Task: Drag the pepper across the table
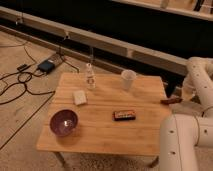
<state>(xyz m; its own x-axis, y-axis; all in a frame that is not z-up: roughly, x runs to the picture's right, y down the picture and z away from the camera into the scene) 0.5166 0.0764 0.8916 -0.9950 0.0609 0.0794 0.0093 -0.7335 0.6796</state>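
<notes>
The pepper (169,100) is a small dark-red elongated thing held up at the right edge of the table (100,125), a low table with a light wooden top. My gripper (182,103) is just off that right edge, at the pepper's outer end, at the end of the white arm (197,75) that curves down from the right. It holds the pepper.
On the table stand a purple bowl (63,122) front left, a white block (79,97), a small clear bottle (89,76), a white cup (128,79) and a flat black box with orange marks (124,115). Cables and a blue device (46,65) lie on the floor at left.
</notes>
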